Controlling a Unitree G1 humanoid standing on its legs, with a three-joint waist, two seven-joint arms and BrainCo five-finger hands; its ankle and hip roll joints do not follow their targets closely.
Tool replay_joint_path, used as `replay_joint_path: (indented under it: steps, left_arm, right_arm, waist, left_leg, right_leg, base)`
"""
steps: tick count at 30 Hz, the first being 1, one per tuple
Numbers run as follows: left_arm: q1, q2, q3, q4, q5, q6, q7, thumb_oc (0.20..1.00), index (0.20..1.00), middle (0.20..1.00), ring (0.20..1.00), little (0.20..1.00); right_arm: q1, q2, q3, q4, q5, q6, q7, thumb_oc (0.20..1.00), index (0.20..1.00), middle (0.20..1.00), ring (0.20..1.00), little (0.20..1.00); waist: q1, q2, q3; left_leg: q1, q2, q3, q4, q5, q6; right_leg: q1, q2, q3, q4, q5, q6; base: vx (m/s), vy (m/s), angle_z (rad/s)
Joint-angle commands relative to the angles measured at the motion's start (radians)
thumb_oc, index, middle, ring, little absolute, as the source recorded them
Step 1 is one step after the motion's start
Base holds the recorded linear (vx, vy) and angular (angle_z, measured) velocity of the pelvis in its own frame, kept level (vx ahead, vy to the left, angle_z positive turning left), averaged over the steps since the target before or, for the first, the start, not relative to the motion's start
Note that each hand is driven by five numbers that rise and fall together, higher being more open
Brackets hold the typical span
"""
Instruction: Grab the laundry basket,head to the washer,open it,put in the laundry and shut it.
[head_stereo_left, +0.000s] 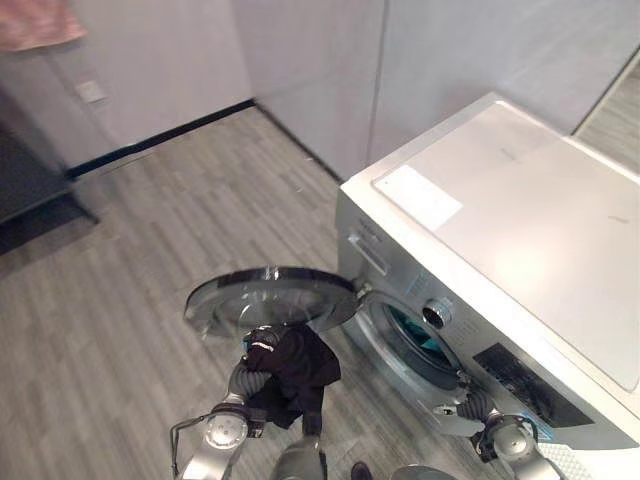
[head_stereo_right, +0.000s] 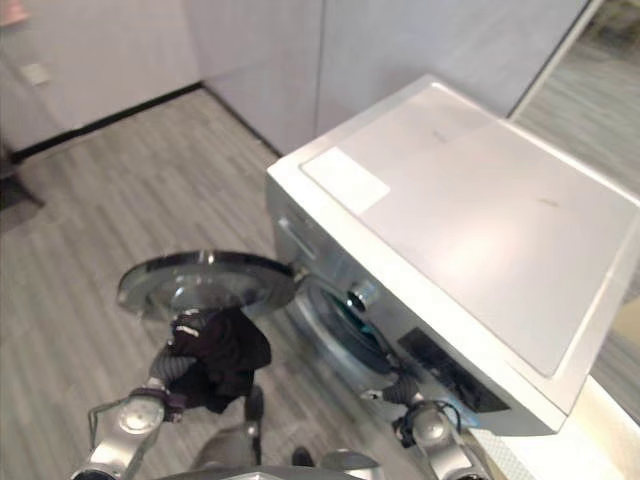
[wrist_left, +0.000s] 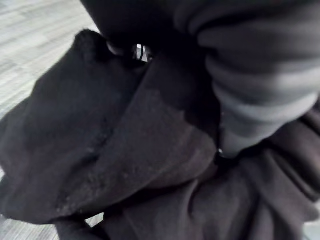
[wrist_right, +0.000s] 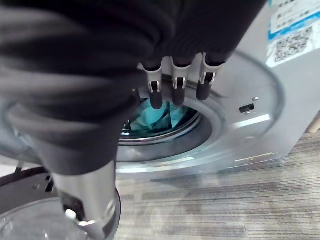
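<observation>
Washer (head_stereo_left: 520, 230) stands against a grey wall, door (head_stereo_left: 272, 297) swung wide open and flat over bare grey plank floor (head_stereo_left: 130, 260). Teal laundry (wrist_right: 155, 117) sits inside the drum. Left hand (head_stereo_left: 262, 345) below the door, clenched on a black garment (head_stereo_left: 295, 372). Right hand (wrist_right: 175, 75) near the drum opening, fingers (wrist_right: 156, 95) relaxed, holding nothing.

Silver washer (head_stereo_left: 520, 240) stands door (head_stereo_left: 270, 297) open, teal laundry (wrist_right: 157, 117) inside, black garment (head_stereo_left: 295, 372) beside
</observation>
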Motion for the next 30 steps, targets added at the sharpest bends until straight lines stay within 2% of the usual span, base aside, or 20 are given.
replay_joint_path:
  steps: [1,2,3,4,5,7,10,11,12,16,17,18,19,20,21,23,26,28,29,30]
  left_arm:
    - [-0.016,0.062,0.048,-0.081,0.014,-0.049,0.019,0.2,0.2,0.2,0.2,0.2]
    - [-0.017,0.062,0.048,-0.081,0.014,-0.049,0.019,0.2,0.2,0.2,0.2,0.2]
    - [-0.016,0.064,0.051,-0.084,0.013,-0.049,0.022,0.2,0.2,0.2,0.2,0.2]
    - [-0.019,0.068,0.063,-0.085,0.008,-0.051,0.03,0.2,0.2,0.2,0.2,0.2]
    - [-0.019,0.068,0.063,-0.085,0.008,-0.051,0.03,0.2,0.2,0.2,0.2,0.2]
    - [-0.018,0.064,0.066,-0.087,0.006,-0.049,0.03,0.2,0.2,0.2,0.2,0.2]
    - [-0.009,0.055,0.072,-0.067,0.003,-0.046,0.027,0.2,0.2,0.2,0.2,0.2]
    - [-0.005,0.051,0.065,-0.069,0.005,-0.045,0.019,0.2,0.2,0.2,0.2,0.2]
    - [-0.003,0.042,0.053,-0.069,0.008,-0.044,0.012,0.2,0.2,0.2,0.2,0.2]
    - [-0.001,0.034,0.042,-0.077,0.005,-0.046,-0.003,0.2,0.2,0.2,0.2,0.2]
    - [-0.003,0.026,0.039,-0.085,-0.006,-0.05,0.001,0.2,0.2,0.2,0.2,0.2]
    - [-0.003,0.026,0.039,-0.085,-0.006,-0.05,0.001,0.2,0.2,0.2,0.2,0.2]
    - [-0.012,0.013,0.032,-0.081,-0.026,-0.049,0.009,0.2,0.2,0.2,0.2,0.2]
    - [-0.013,0.013,0.032,-0.08,-0.026,-0.049,0.009,0.2,0.2,0.2,0.2,0.2]
    - [-0.013,0.001,0.025,-0.077,-0.028,-0.05,0.014,0.2,0.2,0.2,0.2,0.2]
    - [-0.02,-0.002,0.019,-0.075,-0.034,-0.05,0.019,0.2,0.2,0.2,0.2,0.2]
    - [-0.046,-0.003,0.008,-0.087,-0.049,-0.051,0.033,0.2,0.2,0.2,0.2,0.2]
    - [-0.077,0.008,0.0,-0.1,-0.06,-0.052,0.043,0.2,0.2,0.2,0.2,0.2]
    - [-0.12,0.025,-0.008,-0.12,-0.071,-0.064,0.071,0.2,0.2,0.2,0.2,0.2]
    - [-0.121,0.025,-0.008,-0.12,-0.071,-0.064,0.071,0.2,0.2,0.2,0.2,0.2]
  right_arm:
    - [-0.058,-0.042,-0.055,-0.013,-0.006,-0.024,-0.028,1.0,1.0,1.0,1.0,1.0]
    - [-0.059,-0.042,-0.055,-0.013,-0.006,-0.024,-0.028,1.0,1.0,1.0,1.0,1.0]
    - [-0.068,-0.034,-0.05,-0.012,-0.008,-0.026,-0.03,1.0,1.0,1.0,1.0,1.0]
    - [-0.09,-0.017,-0.036,-0.013,-0.009,-0.035,-0.028,1.0,1.0,1.0,1.0,1.0]
    - [-0.09,-0.017,-0.036,-0.012,-0.009,-0.035,-0.028,1.0,1.0,1.0,1.0,1.0]
    - [-0.108,-0.012,-0.024,-0.019,-0.018,-0.037,-0.033,1.0,1.0,1.0,1.0,1.0]
    - [-0.118,-0.016,-0.013,-0.01,-0.029,-0.031,-0.034,1.0,1.0,1.0,1.0,1.0]
    - [-0.11,-0.02,-0.015,-0.01,-0.033,-0.029,-0.041,1.0,1.0,1.0,1.0,1.0]
    - [-0.093,-0.023,-0.024,-0.014,-0.029,-0.026,-0.042,1.0,1.0,1.0,1.0,1.0]
    - [-0.08,-0.04,-0.031,-0.018,-0.03,-0.021,-0.049,1.0,1.0,1.0,1.0,1.0]
    - [-0.088,-0.056,-0.029,-0.014,-0.024,-0.022,-0.059,1.0,1.0,1.0,1.0,1.0]
    - [-0.088,-0.056,-0.029,-0.014,-0.024,-0.022,-0.059,1.0,1.0,1.0,1.0,1.0]
    - [-0.098,-0.063,-0.027,-0.009,-0.017,-0.016,-0.064,1.0,1.0,1.0,1.0,1.0]
    - [-0.099,-0.063,-0.027,-0.009,-0.017,-0.016,-0.064,1.0,1.0,1.0,1.0,1.0]
    - [-0.096,-0.066,-0.034,-0.005,-0.014,-0.016,-0.066,1.0,1.0,1.0,1.0,1.0]
    - [-0.095,-0.068,-0.039,-0.004,-0.008,-0.017,-0.072,1.0,1.0,1.0,1.0,1.0]
    - [-0.098,-0.075,-0.048,0.004,0.002,-0.017,-0.085,1.0,1.0,1.0,1.0,1.0]
    - [-0.108,-0.082,-0.055,-0.01,0.007,-0.019,-0.095,1.0,1.0,1.0,1.0,1.0]
    - [-0.141,-0.095,-0.047,-0.029,0.019,-0.013,-0.115,1.0,1.0,1.0,1.0,1.0]
    - [-0.141,-0.095,-0.047,-0.029,0.019,-0.012,-0.115,1.0,1.0,1.0,1.0,1.0]
  waist:
    - [0.024,-0.043,-0.033]
    - [0.026,-0.042,-0.035]
    - [0.031,-0.039,-0.029]
    - [0.063,-0.024,-0.02]
    - [0.063,-0.024,-0.022]
    - [0.087,-0.009,-0.019]
    - [0.098,-0.01,-0.025]
    - [0.088,-0.011,-0.028]
    - [0.054,-0.024,-0.025]
    - [0.047,-0.023,-0.021]
    - [0.06,-0.031,-0.003]
    - [0.06,-0.03,-0.003]
    - [0.08,-0.027,0.01]
    - [0.079,-0.028,0.007]
    - [0.086,-0.027,0.008]
    - [0.088,-0.025,0.008]
    - [0.087,-0.01,0.038]
    - [0.069,0.001,0.077]
    - [0.061,0.003,0.124]
    - [0.062,0.003,0.12]
  left_leg:
    - [0.034,0.004,0.105,0.075,-0.173,-0.044]
    - [0.032,0.007,0.107,0.074,-0.17,-0.045]
    - [0.043,0.008,0.129,0.068,-0.176,-0.042]
    - [0.071,0.023,0.188,0.046,-0.181,-0.045]
    - [0.068,0.024,0.187,0.045,-0.179,-0.045]
    - [0.095,0.037,0.252,0.023,-0.18,-0.047]
    - [0.14,0.034,0.321,-0.004,-0.194,-0.057]
    - [0.14,0.035,0.331,0.0,-0.197,-0.06]
    - [0.139,0.03,0.345,0.041,-0.218,-0.058]
    - [0.121,0.051,0.369,0.154,-0.261,-0.071]
    - [0.08,0.07,0.332,0.263,-0.233,-0.074]
    - [0.078,0.071,0.331,0.266,-0.234,-0.075]
    - [0.043,0.047,0.217,0.266,-0.223,-0.084]
    - [0.041,0.045,0.217,0.262,-0.218,-0.083]
    - [0.031,0.027,0.145,0.222,-0.239,-0.083]
    - [0.012,0.021,0.11,0.201,-0.223,-0.087]
    - [-0.037,0.026,0.049,0.187,-0.194,-0.094]
    - [-0.057,0.043,0.072,0.204,-0.194,-0.089]
    - [-0.146,0.043,0.097,0.289,-0.221,-0.068]
    - [-0.151,0.044,0.098,0.287,-0.218,-0.068]
  right_leg:
    - [-0.134,-0.192,-0.007,0.029,0.104,0.112]
    - [-0.138,-0.19,-0.005,0.028,0.108,0.111]
    - [-0.153,-0.203,-0.058,0.043,0.115,0.115]
    - [-0.182,-0.257,-0.284,0.067,0.109,0.111]
    - [-0.184,-0.256,-0.285,0.065,0.112,0.11]
    - [-0.174,-0.31,-0.525,0.087,0.077,0.084]
    - [-0.185,-0.31,-0.663,0.105,0.05,0.088]
    - [-0.185,-0.3,-0.662,0.081,0.047,0.088]
    - [-0.182,-0.256,-0.556,0.023,0.066,0.089]
    - [-0.144,-0.234,-0.527,-0.058,0.076,0.067]
    - [-0.134,-0.22,-0.5,-0.083,0.087,0.045]
    - [-0.134,-0.219,-0.5,-0.084,0.088,0.045]
    - [-0.13,-0.208,-0.461,-0.082,0.082,0.036]
    - [-0.133,-0.21,-0.461,-0.083,0.084,0.036]
    - [-0.123,-0.207,-0.423,-0.084,0.079,0.042]
    - [-0.127,-0.206,-0.404,-0.081,0.08,0.046]
    - [-0.156,-0.19,-0.35,-0.039,0.055,0.041]
    - [-0.24,-0.188,-0.336,0.052,0.043,0.037]
    - [-0.375,-0.191,-0.302,0.185,0.029,0.027]
    - [-0.38,-0.19,-0.302,0.183,0.032,0.026]
  base:
    - [0.03,0.172,-0.86]
    - [0.0,0.158,-1.19]
    - [-0.05,0.127,-1.22]
    - [-0.05,0.128,-1.19]
    - [-0.07,0.139,-1.61]
    - [-0.02,0.116,-1.6]
    - [0.07,0.046,-0.82]
    - [0.04,-0.13,-1.24]
    - [0.04,-0.123,-0.77]
    - [-0.01,-0.098,0.0]
    - [-0.08,-0.044,-0.64]
    - [-0.11,-0.013,-1.09]
    - [-0.03,0.027,-0.98]
    - [0.05,0.074,-1.19]
    - [0.1,0.075,-0.82]
    - [0.06,0.064,-0.54]
    - [-0.05,0.065,-0.49]
    - [-0.28,0.165,-0.54]
    - [-0.38,0.174,-0.29]
    - [-0.33,0.161,-0.28]
